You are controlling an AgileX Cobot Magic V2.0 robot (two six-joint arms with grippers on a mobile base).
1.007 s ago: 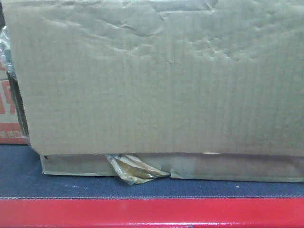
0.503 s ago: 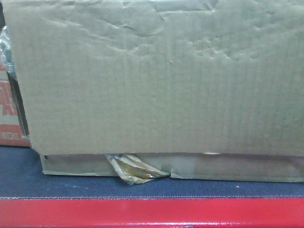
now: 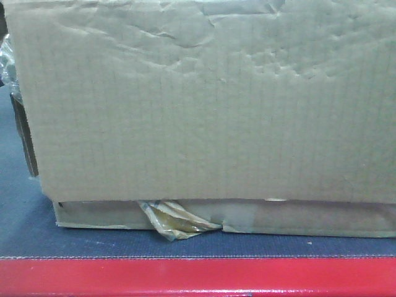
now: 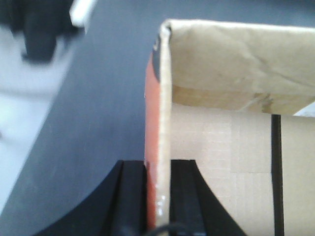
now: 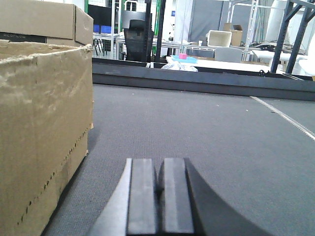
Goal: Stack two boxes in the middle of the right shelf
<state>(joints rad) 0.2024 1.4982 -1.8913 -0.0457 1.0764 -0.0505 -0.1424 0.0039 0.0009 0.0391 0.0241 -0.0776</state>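
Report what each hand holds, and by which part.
Left hand pinches the cardboard box by its side wall's edge; right hand is shut on nothing.

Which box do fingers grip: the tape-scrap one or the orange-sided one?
The orange-sided box: the left gripper pinches its upright wall between its fingers. The tape-scrap box rests on the blue mat with no fingers showing.

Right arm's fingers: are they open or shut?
Shut. The right fingers press flat together in the right wrist view, with nothing held between them.
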